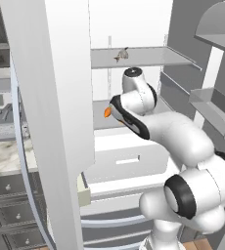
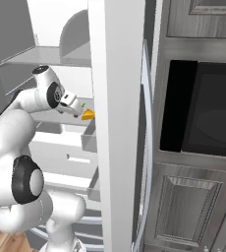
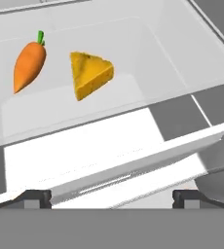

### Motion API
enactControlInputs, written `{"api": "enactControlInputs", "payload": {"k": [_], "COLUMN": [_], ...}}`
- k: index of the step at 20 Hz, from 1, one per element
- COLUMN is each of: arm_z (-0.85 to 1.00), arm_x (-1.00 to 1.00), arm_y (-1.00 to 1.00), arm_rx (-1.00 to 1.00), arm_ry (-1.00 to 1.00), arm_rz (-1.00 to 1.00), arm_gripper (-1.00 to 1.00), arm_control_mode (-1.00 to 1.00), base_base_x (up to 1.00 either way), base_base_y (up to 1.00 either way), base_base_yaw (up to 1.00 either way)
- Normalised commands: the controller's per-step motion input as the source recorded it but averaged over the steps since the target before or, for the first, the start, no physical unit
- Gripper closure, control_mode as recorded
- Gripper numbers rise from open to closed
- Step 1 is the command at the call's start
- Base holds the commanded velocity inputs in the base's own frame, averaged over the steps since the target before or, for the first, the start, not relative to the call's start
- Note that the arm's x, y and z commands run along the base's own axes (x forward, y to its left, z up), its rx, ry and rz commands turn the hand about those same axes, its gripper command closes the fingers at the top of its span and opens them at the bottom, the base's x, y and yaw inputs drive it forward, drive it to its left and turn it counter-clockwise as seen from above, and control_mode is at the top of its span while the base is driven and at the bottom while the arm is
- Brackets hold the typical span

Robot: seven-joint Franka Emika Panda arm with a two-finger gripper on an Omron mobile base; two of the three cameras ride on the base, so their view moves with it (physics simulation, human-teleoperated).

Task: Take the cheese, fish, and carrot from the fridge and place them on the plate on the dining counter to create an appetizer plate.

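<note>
Tall white double-door fridge (image 1: 51,97) open, bright interior lit. Small grey-brown fish (image 1: 123,53) lies on the fridge's upper grey shelf (image 1: 148,57). One shelf lower, stubby orange carrot with green top (image 3: 29,63) and yellow-orange cheese wedge (image 3: 90,74) lie side by side, apart, neither touching the other. White arm reaches into the fridge at that lower shelf; jaws (image 3: 111,197) spread wide and released, tips far apart, holding nothing, hanging short of the cheese above the fridge's white drawer front (image 1: 127,158)
</note>
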Motion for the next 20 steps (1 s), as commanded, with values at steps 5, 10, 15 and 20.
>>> {"api": "enactControlInputs", "payload": {"k": [5, 10, 15, 20], "arm_z": [-0.11, -0.06, -0.12, -0.21], "arm_x": [0.56, 0.53, 0.50, 0.51], "arm_y": [0.00, 0.00, 0.00, 0.00], "arm_rx": [-0.01, -0.01, -0.01, -0.01], "arm_ry": [-0.03, 0.00, 0.00, 0.00], "arm_rz": [-0.15, -0.11, -0.09, -0.08], "arm_gripper": [-1.00, -1.00, -1.00, -1.00], "arm_control_mode": [-1.00, -1.00, -1.00, -1.00], "base_base_x": [0.00, 0.00, 0.00, 0.00], "base_base_y": [0.00, 0.00, 0.00, 0.00], "base_base_yaw": [0.00, 0.00, 0.00, 0.00]}}
